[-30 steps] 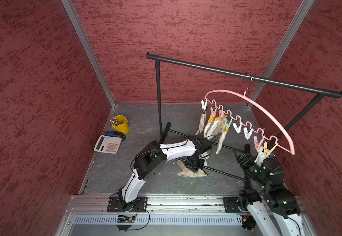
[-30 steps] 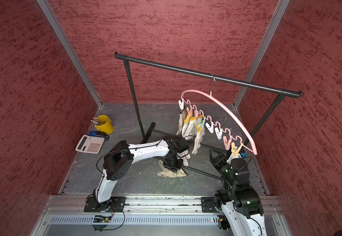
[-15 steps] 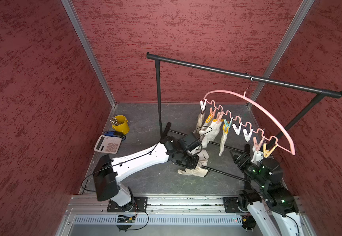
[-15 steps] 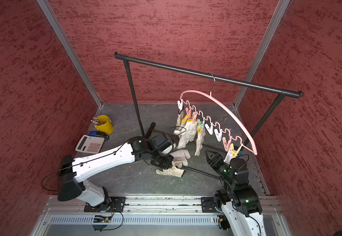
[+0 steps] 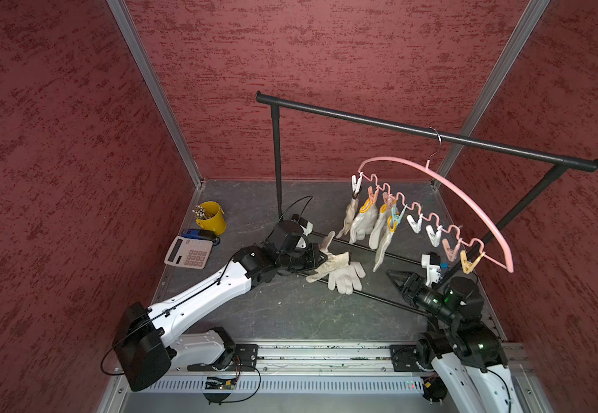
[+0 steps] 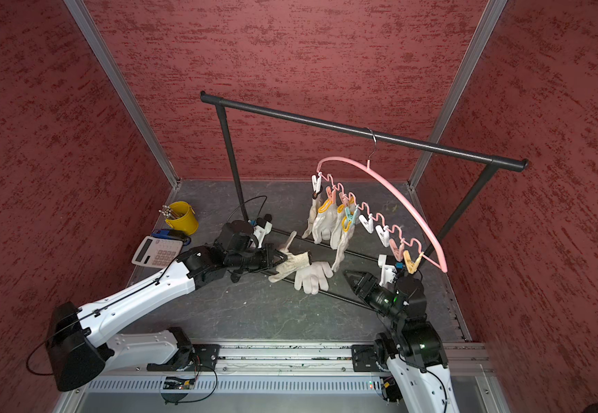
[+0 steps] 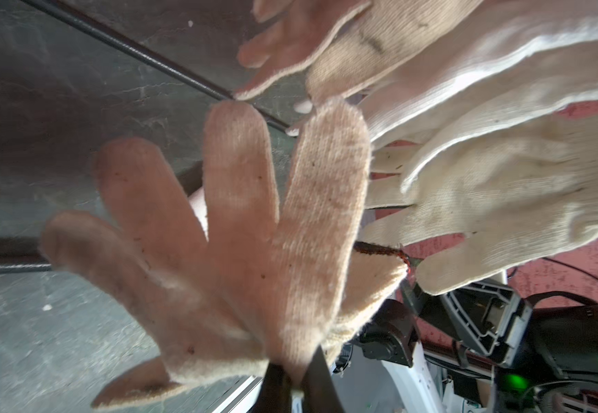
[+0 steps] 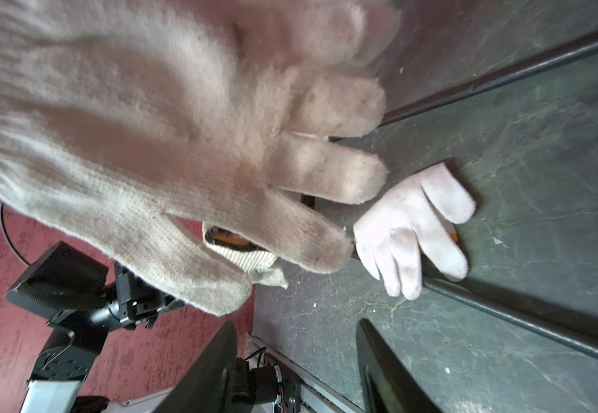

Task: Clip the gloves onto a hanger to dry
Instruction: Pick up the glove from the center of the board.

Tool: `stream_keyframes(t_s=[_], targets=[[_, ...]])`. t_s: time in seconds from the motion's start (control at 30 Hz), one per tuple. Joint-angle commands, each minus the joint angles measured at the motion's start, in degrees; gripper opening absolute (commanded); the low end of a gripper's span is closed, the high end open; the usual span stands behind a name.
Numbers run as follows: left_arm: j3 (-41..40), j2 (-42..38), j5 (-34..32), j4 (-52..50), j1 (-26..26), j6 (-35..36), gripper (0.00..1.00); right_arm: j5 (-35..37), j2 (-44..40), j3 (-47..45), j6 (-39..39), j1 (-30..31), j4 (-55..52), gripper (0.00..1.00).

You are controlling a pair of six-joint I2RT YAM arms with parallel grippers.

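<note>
My left gripper (image 5: 322, 258) is shut on a dirty cream glove (image 5: 336, 262), held well above the floor; in the left wrist view that glove (image 7: 254, 250) spreads its fingers out from the closed jaws (image 7: 295, 386). A whiter glove (image 5: 347, 280) lies on the floor across a rack base bar, right beside it. Several gloves (image 5: 361, 221) hang from pins at the left end of the pink hanger (image 5: 469, 200). My right gripper (image 5: 397, 277) stands open and empty, right of the floor glove (image 8: 415, 229), beside the hung gloves (image 8: 147, 143).
The hanger hooks on a black garment rack (image 5: 415, 128), whose base bars (image 5: 379, 296) cross the floor between my arms. A yellow bucket (image 5: 211, 218), a calculator (image 5: 189, 252) and a blue object (image 5: 197, 234) sit at the left wall. Empty pins (image 5: 433, 236) fill the hanger's right half.
My left arm has risen, lifting the cream glove off the floor pile. The right gripper's fingers have narrowed somewhat and it sits slightly lower.
</note>
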Motion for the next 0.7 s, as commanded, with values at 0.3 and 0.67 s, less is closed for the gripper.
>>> stream_keyframes(t_s=[0.3, 0.67], targets=[[-9.14, -2.76, 0.76, 29.39, -1.51, -25.07, 0.00, -7.89, -7.81, -6.84, 7.54, 0.02, 18.36, 0.52], [-11.14, 0.81, -1.80, 34.32, -4.92, -33.34, 0.00, -11.89, 2.44, -4.26, -0.41, 0.27, 24.61, 0.51]])
